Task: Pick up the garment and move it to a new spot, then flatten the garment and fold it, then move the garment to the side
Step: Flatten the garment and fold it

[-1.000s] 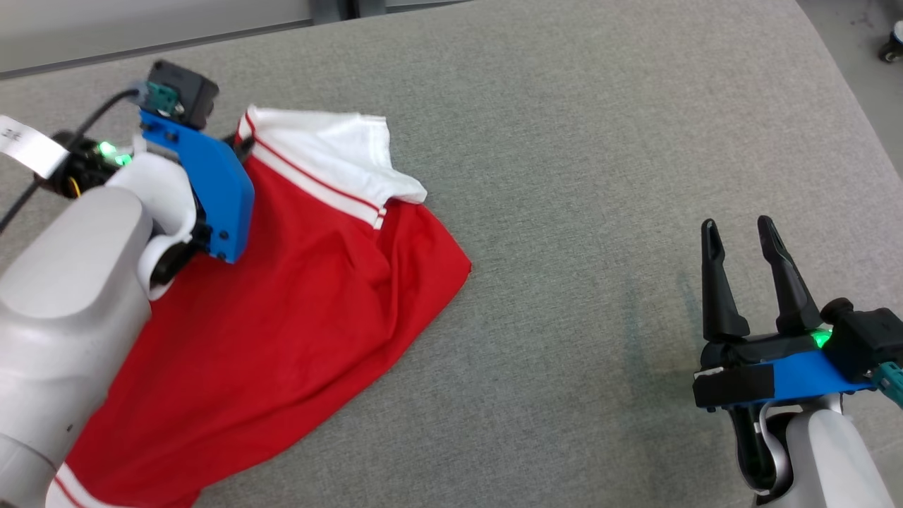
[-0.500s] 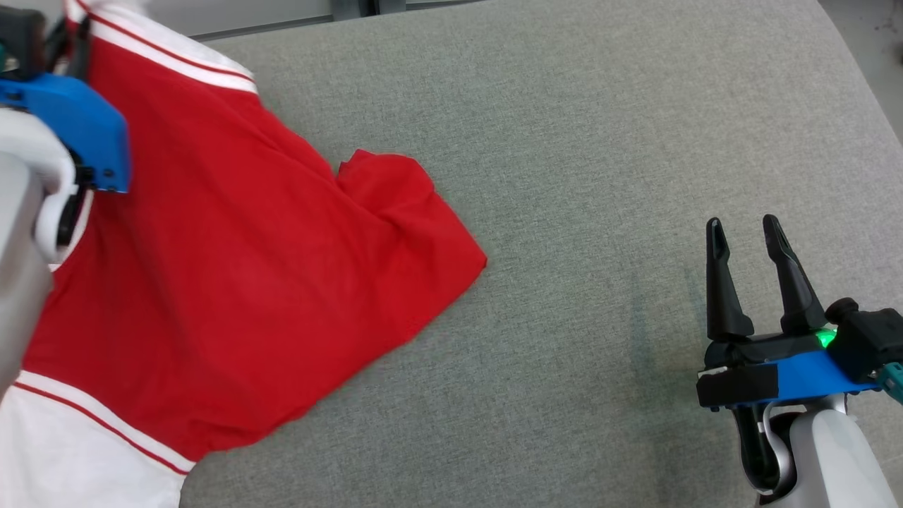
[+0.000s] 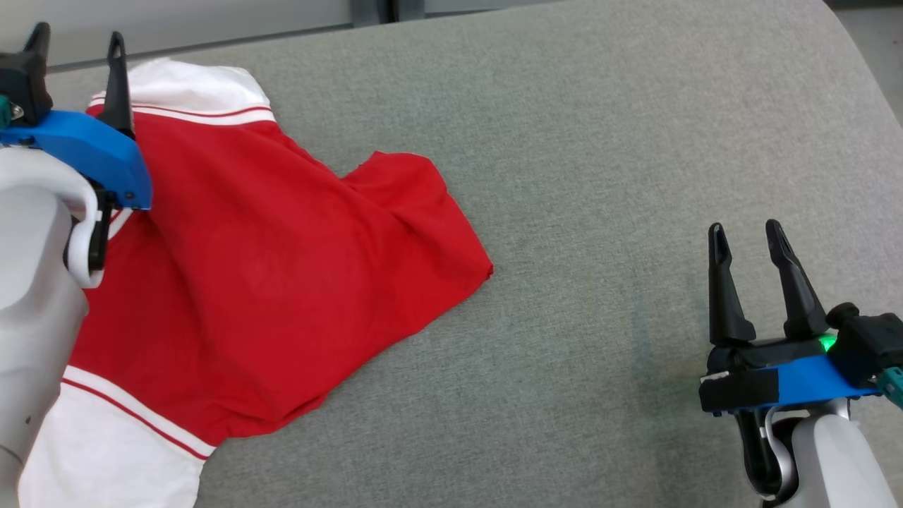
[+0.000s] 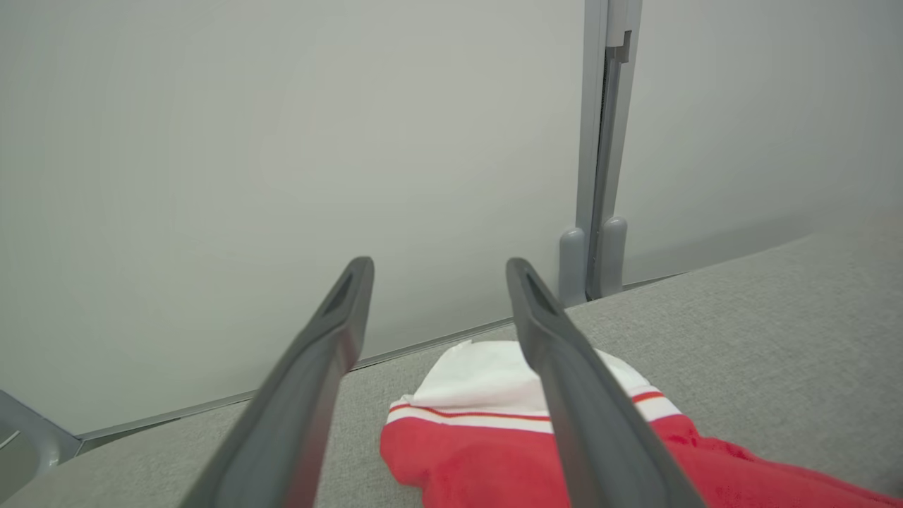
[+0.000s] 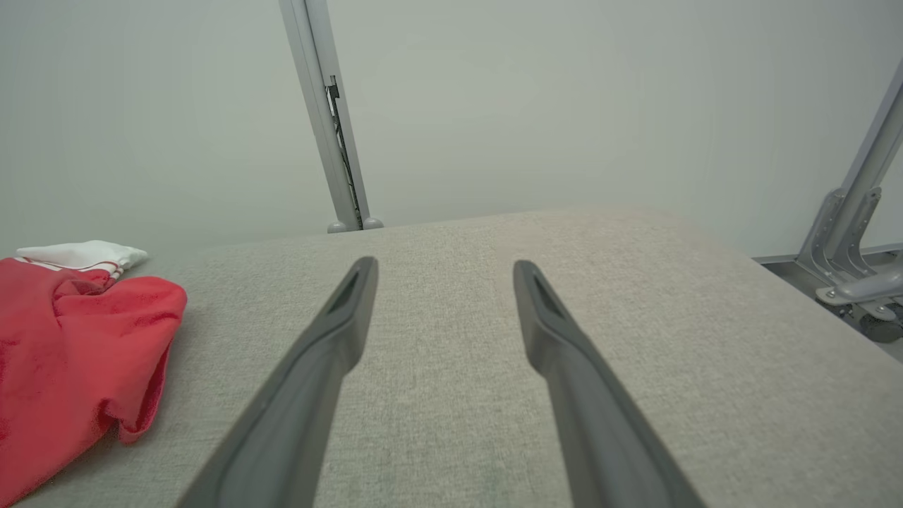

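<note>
My left end effector (image 3: 76,37) hovers with its fingers spread wide and empty over the far white sleeve (image 3: 190,88) of the garment (image 3: 282,268). The garment lies rumpled on the left part of the grey desk (image 3: 621,127) (one red corner is doubled over itself). I judge that this spread suits a grip for flattening. My right end effector (image 3: 746,229), equally wide and empty, hangs over bare desk well apart from the cloth, leaving room to spread it.

Right of shirt (image 3: 282,268): bare grey cushion (image 3: 600,176), free room.
Behind shirt: wall (image 4: 282,141) and post (image 4: 600,141) stand close.
Over shirt's left side: left arm (image 3: 35,268) blocks the way.
Far right of shirt: right gripper (image 3: 745,227), fingers apart.
</note>
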